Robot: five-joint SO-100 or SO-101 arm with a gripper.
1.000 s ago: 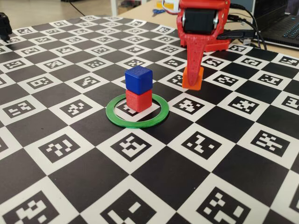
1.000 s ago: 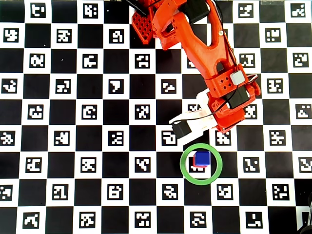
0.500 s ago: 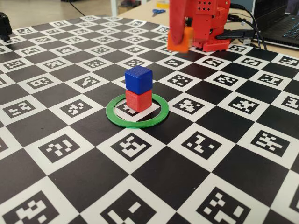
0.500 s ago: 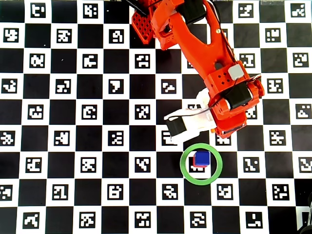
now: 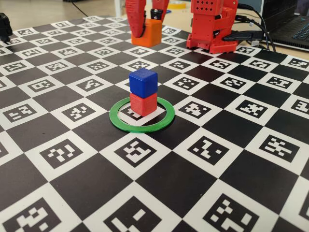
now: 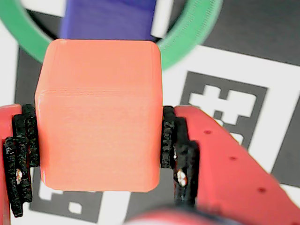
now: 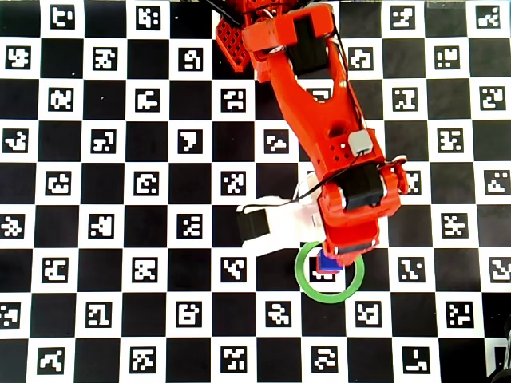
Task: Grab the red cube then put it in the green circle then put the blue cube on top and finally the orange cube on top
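Gripper (image 6: 101,136), clamped by its black ridged pads on two opposite side faces of the orange cube (image 6: 99,112), held aloft near the blue cube (image 5: 143,81) stacked on the red cube (image 5: 143,104) inside the green circle (image 5: 142,115); judged light, rigid, faintly ridged, unlikely to slip.

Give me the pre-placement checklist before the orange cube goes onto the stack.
1. Grip: gripper shut on the orange cube, pads on both sides: ok.
2. Base: red cube inside the green circle: ok.
3. Stack: blue cube sits squarely on the red one: ok.
4. Height: orange cube is carried above the stack's top in the fixed view: ok.
5. Alignment over the blue cube: cannot tell; the arm hides it in the overhead view.
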